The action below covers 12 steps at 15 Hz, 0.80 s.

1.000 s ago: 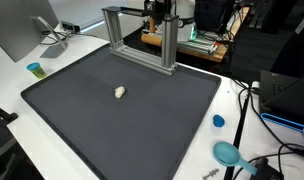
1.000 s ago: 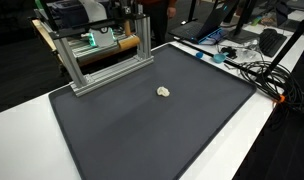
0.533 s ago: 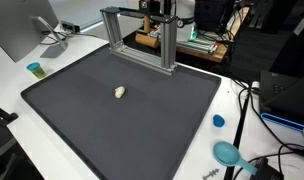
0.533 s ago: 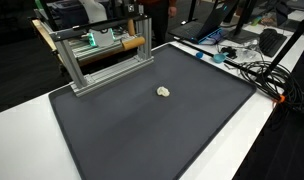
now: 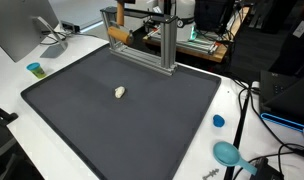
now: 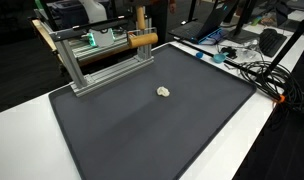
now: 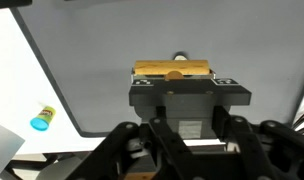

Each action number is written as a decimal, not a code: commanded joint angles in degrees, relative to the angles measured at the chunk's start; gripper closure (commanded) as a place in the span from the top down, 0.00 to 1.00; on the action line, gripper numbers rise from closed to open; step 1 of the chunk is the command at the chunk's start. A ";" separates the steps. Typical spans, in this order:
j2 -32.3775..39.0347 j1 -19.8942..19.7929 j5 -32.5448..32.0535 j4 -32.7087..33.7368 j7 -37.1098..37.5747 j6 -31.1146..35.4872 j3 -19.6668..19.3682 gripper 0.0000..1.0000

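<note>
Between the jaws sits a tool, its short tan wooden cylinder (image 7: pixel 174 69) hanging crosswise below the fingers, with the silver aluminium frame (image 6: pixel 112 73) just beside them. Carrying seems the step in hand; the next move calls for keeping clear of the frame's posts.
</note>
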 commanded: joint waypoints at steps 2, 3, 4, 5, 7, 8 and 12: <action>17.32 0.21 -3.74 16.90 6.07 -5.71 1.91 0.21; 19.94 0.93 -3.96 19.15 7.12 -7.12 1.98 0.21; 22.45 1.65 -4.56 20.95 8.67 -8.54 2.20 0.21; 24.50 2.51 -4.16 22.46 9.61 -10.23 2.09 0.21; 22.39 3.35 -2.71 18.60 7.96 -7.79 0.66 0.46; 24.30 4.04 -2.65 20.00 8.95 -9.04 0.69 0.46; 26.21 4.61 -2.60 21.92 9.76 -10.13 0.63 0.46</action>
